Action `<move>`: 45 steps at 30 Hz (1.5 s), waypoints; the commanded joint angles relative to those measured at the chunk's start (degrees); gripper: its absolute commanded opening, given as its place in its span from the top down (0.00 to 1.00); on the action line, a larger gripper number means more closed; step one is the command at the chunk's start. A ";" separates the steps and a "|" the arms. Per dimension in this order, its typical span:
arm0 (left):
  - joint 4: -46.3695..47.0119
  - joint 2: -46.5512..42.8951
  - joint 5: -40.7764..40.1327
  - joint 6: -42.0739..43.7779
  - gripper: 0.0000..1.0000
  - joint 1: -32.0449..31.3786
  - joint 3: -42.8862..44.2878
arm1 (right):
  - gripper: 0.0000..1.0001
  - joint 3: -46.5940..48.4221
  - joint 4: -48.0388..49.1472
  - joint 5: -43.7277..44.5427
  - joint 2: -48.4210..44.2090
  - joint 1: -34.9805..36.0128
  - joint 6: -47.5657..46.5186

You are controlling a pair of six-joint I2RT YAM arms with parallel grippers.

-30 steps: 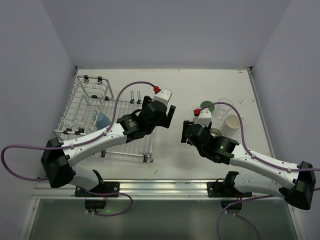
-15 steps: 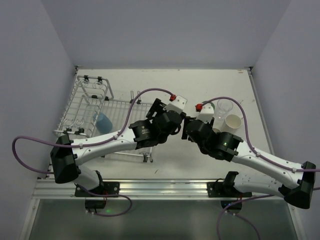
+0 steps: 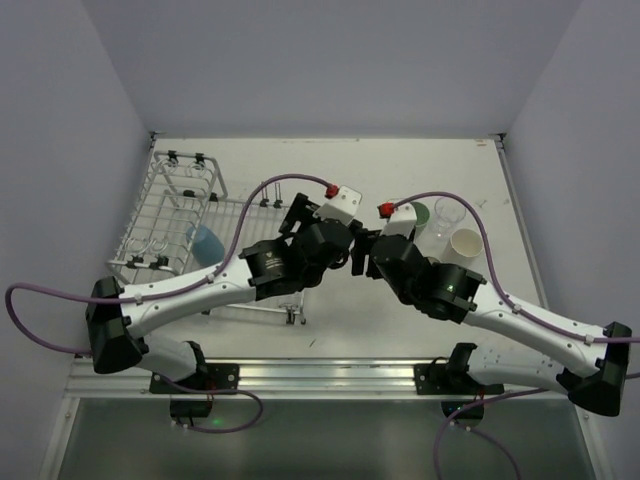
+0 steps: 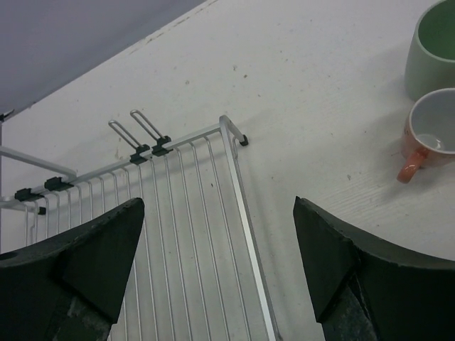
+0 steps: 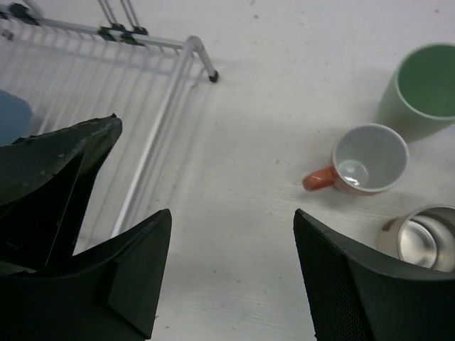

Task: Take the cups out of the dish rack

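Observation:
The silver wire dish rack stands at the left with a blue cup in it. My left gripper is open and empty above the rack's right edge. My right gripper is open and empty over bare table, close beside the left one. A pale green cup, a clear cup and a cream cup stand on the table at the right. The right wrist view shows the green cup, an orange mug, a pale cup with a shiny inside and the blue cup.
The left gripper's dark finger fills the left of the right wrist view, showing the two grippers nearly touch. The left wrist view shows the green cup and the orange mug to the right. Walls enclose the table on three sides.
My left gripper has risen and turned a little, above the rack's right edge. My right gripper has moved left and up to meet it. The cups have not moved.

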 commanded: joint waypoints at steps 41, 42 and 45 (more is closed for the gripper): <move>-16.92 -14.47 20.37 -6.41 0.00 41.52 12.27 | 0.01 24.98 46.83 -48.16 43.85 -0.91 -42.14; -17.00 -14.73 20.38 -6.41 0.00 41.78 12.00 | 0.01 27.52 46.65 -48.60 45.18 -0.99 -42.86; -17.01 -15.78 20.03 -6.15 0.00 42.13 11.03 | 0.01 31.05 45.77 -50.18 49.84 -0.99 -45.50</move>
